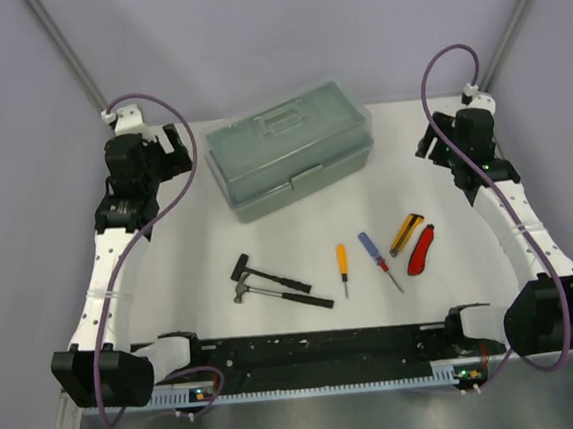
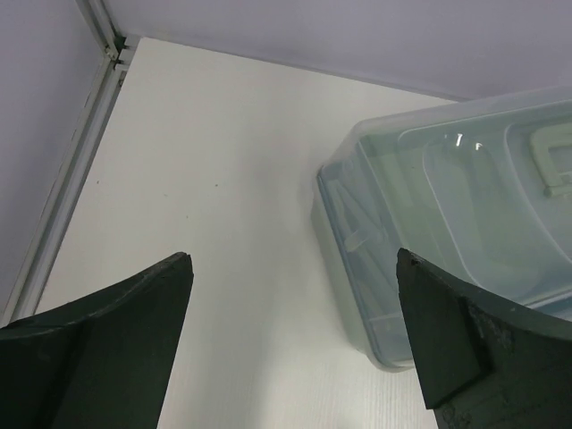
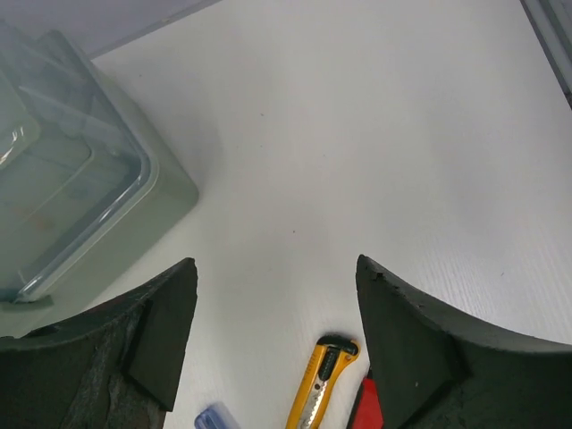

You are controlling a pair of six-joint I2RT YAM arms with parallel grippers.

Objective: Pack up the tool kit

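Note:
The grey-green toolbox (image 1: 290, 159) stands shut at the back middle of the table, its translucent lid and handle on top. It also shows in the left wrist view (image 2: 465, 223) and the right wrist view (image 3: 63, 179). Two small hammers (image 1: 273, 284), an orange screwdriver (image 1: 342, 267), a blue screwdriver (image 1: 377, 257), a yellow cutter (image 1: 406, 233) and a red cutter (image 1: 421, 250) lie in front of it. My left gripper (image 1: 175, 144) (image 2: 293, 268) is open and empty left of the box. My right gripper (image 1: 428, 145) (image 3: 275, 268) is open and empty right of the box, above the yellow cutter (image 3: 320, 384).
The table's white top (image 1: 199, 242) is bounded by a metal frame rail at the left (image 2: 63, 179) and grey-lilac walls behind. The arms' black base rail (image 1: 318, 347) runs along the near edge.

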